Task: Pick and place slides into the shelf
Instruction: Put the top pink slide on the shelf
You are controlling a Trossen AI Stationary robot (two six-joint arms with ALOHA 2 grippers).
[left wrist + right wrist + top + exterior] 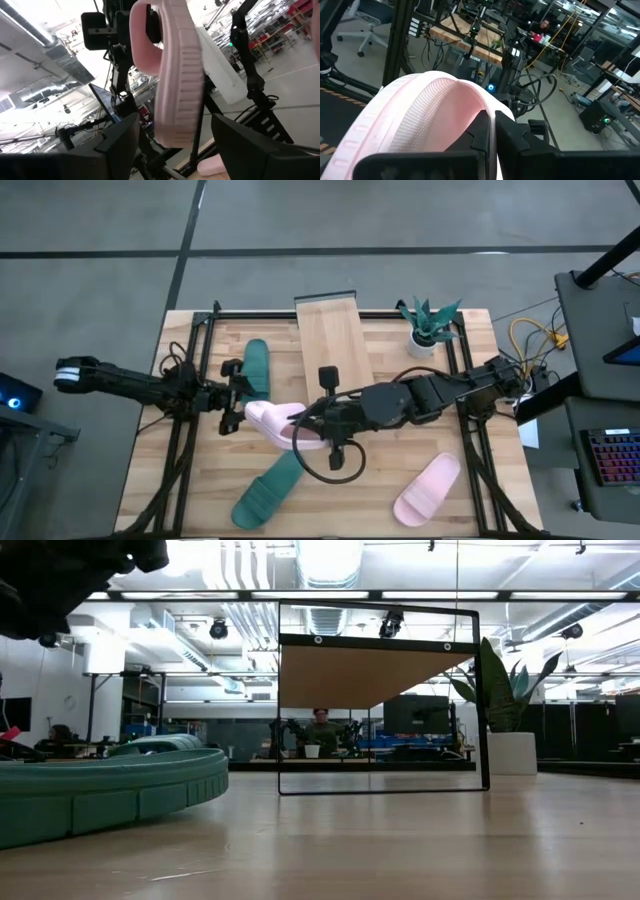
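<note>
My right gripper (298, 430) is shut on a pale pink slide (268, 420) held in the air over the table's middle. My left gripper (240, 398) is open just left of it. In the left wrist view its fingers stand on either side of the slide's free end (175, 115), with gaps showing. A teal-green slide (257, 366) lies flat beside the shelf (335, 340). Another teal-green slide (265, 495) and a second pink slide (428, 488) lie near the front edge, and the green one fills the left of the low view. My right gripper pinches the pink slide's strap at its edge (487, 112) between its two shut fingers, coming from the table's right, about level. The slide is lifted clear of the table and reaches out leftward from the fingers, on its edge with its ribbed side (180, 75) facing my left gripper.
The shelf stands at the table's far middle, a wood plank on a thin black frame (380, 680). A small potted plant (428, 328) stands to its right. Black frame bars (185, 430) run along both sides of the table.
</note>
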